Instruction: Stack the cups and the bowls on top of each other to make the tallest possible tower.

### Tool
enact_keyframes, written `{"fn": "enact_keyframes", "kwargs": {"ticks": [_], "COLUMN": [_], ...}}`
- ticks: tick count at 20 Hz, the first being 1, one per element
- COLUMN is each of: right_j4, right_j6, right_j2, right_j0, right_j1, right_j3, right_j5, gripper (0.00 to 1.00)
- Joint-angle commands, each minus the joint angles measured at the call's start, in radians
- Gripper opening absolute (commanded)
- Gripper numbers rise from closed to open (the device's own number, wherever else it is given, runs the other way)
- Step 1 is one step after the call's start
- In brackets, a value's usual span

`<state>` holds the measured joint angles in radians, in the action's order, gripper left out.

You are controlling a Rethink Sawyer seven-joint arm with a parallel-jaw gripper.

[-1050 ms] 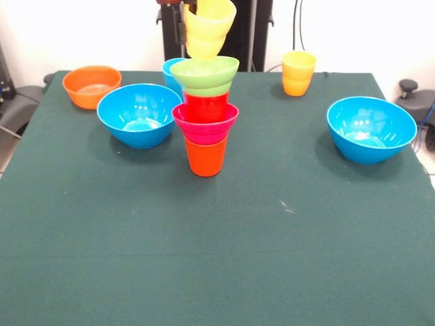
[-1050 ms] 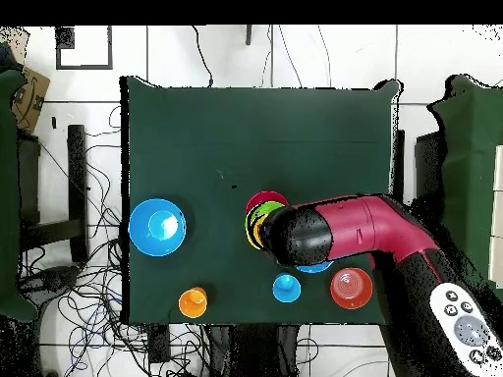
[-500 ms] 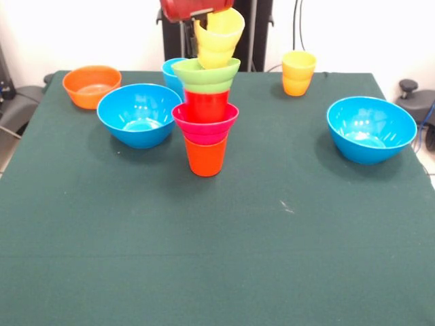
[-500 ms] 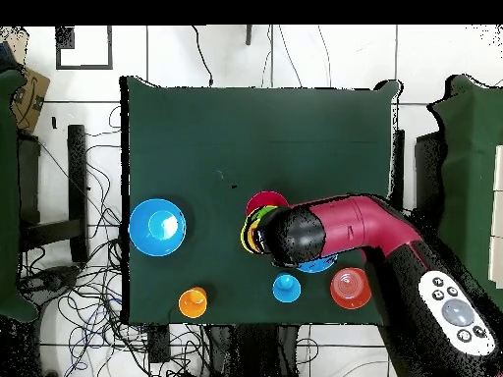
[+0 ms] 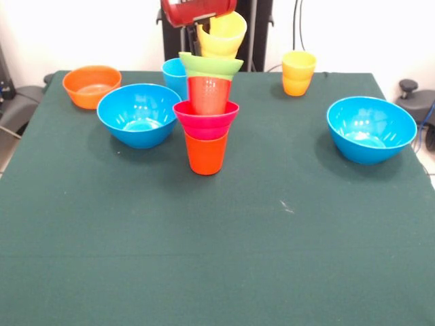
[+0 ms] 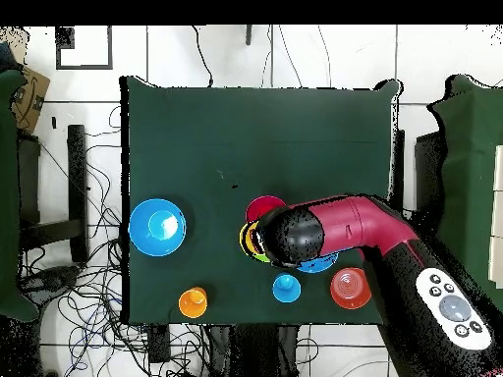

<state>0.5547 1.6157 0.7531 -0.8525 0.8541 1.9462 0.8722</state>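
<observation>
Tower [image 5: 206, 115] stands mid-surface, slightly toward the far edge: orange cup [image 5: 205, 155] at the base, pink-red bowl [image 5: 206, 117] on it, red cup [image 5: 209, 94] seated in that, lime-green bowl [image 5: 210, 65] on top; pale yellow cup [image 5: 222, 35] sits directly above the green bowl, its base at or inside the rim; pincer [image 5: 204, 24] comes down from above and pinches the yellow cup at its left wall, one dark finger visible beside it. Key relation: cup axis leans right of vertical, whereas the stack's upper part leans toward the back; green bowl also looks tilted, left rim higher; judgement: release calls for the cup squared up first, else the top may slide. Overhead view shows the arm partly covering the stack. Green surface [image 5: 217, 258] otherwise carries two large blue bowls [image 5: 139, 114] left and right, orange bowl [image 5: 92, 85] far left, light blue cup [image 5: 174, 73] behind the stack, yellow-orange cup [image 5: 298, 73] far right; left blue bowl close beside the stack.
</observation>
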Motion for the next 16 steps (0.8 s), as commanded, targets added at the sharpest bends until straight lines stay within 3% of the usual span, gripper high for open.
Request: {"fn": "enact_keyframes", "kwargs": {"ticks": [1, 16], "right_j4": [0.06, -0.056], "right_j6": [-0.137, -0.198], "right_j2": [0.003, 0.124], "right_j0": [0.021, -0.082], "right_j1": [0.004, 0.111], "right_j3": [0.006, 0.034], "right_j5": [0.045, 0.042], "gripper": [0.0, 0.0]}}
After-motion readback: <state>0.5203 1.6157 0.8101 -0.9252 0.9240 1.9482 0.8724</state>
